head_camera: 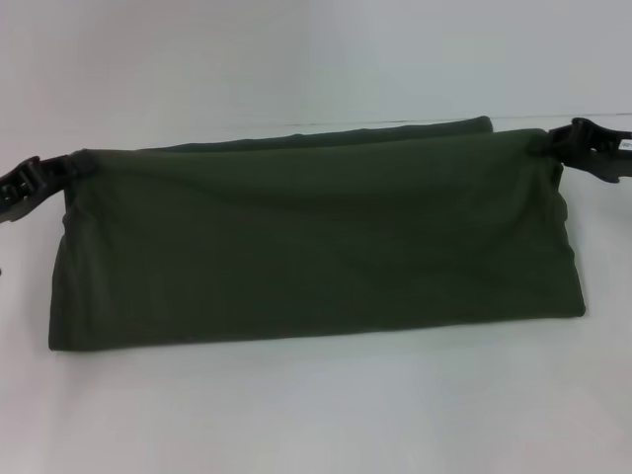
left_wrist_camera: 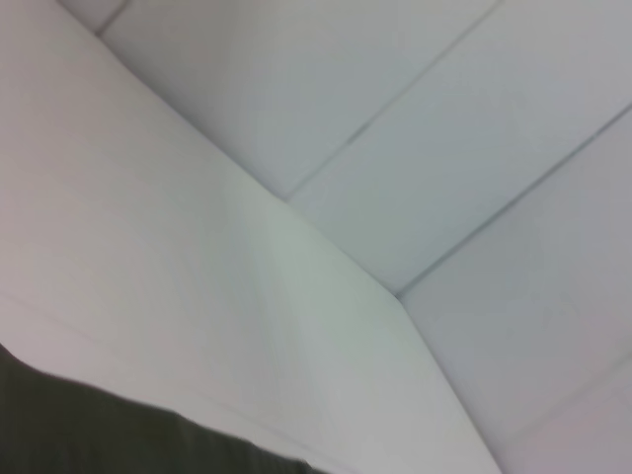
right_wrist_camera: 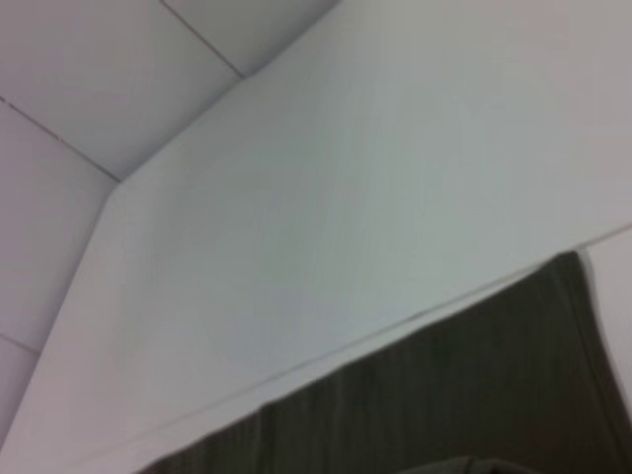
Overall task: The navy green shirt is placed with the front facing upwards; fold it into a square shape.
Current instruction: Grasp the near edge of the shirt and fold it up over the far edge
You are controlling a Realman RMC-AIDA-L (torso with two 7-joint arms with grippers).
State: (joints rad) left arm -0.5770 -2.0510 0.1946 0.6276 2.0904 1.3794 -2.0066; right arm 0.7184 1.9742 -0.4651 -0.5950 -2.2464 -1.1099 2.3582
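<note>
Navy green shirt (head_camera: 316, 247) spans desk centre, top edge lifted. Left gripper (head_camera: 44, 178) and right gripper (head_camera: 568, 143) clenched on upper corners. Soft, light, droopy; hold corners.

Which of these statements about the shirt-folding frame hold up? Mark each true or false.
1. Both tools hold the navy green shirt at its upper corners. True: the left tool and the right tool each grip one.
2. The "FREE!" lettering faces the head camera. False: only plain green fabric shows.
3. The shirt lies on a white table. True.
4. The shirt is already a small square. False: it is a wide band, much broader than tall.
5. The right tool is parked away from the shirt. False: it grips the shirt's corner.
</note>
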